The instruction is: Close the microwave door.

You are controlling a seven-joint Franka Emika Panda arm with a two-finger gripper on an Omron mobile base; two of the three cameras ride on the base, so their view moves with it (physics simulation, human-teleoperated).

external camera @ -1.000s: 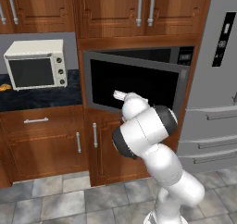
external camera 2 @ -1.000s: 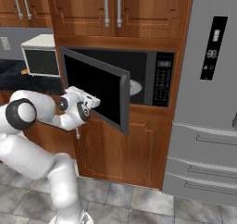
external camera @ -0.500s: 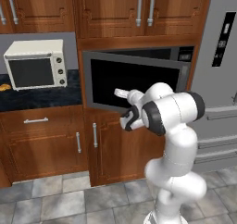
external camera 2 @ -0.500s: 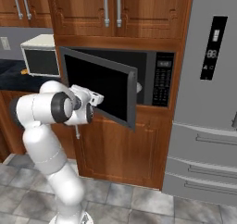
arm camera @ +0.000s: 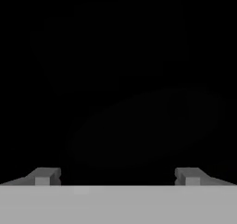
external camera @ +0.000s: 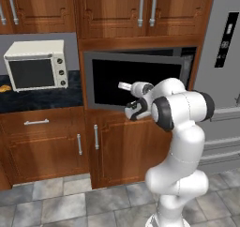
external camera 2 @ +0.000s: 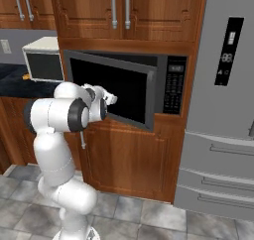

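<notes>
While the cream oven (external camera: pixel 36 64) sits on the dark counter (external camera: pixel 42 97) at far left, the microwave door (external camera 2: pixel 111 89) hangs slightly ajar, hinged on its left, in front of the microwave (external camera 2: pixel 171 88). My claw (arm camera: pixel 117 174) presses up to its black glass, fingers (arm camera: pixel 44 176) spread wide, gripping nothing. Farther right stands the grey fridge (external camera 2: pixel 225 100).

A small cream toaster oven with a dark window and three knobs (external camera: pixel 36 64) sits on a dark speckled countertop (external camera: pixel 42 98), with a small orange item (external camera: pixel 4 88) just beside it at the left edge. Brown wooden upper cabinets with silver bar handles (external camera: pixel 126 10) hang above. Brown wooden lower cabinet doors (external camera: pixel 47 144) stand below the counter. A tall grey stainless refrigerator with a black display panel (external camera 2: pixel 228 100) stands at the right. Grey stone floor tiles (external camera: pixel 70 205) cover the ground.
</notes>
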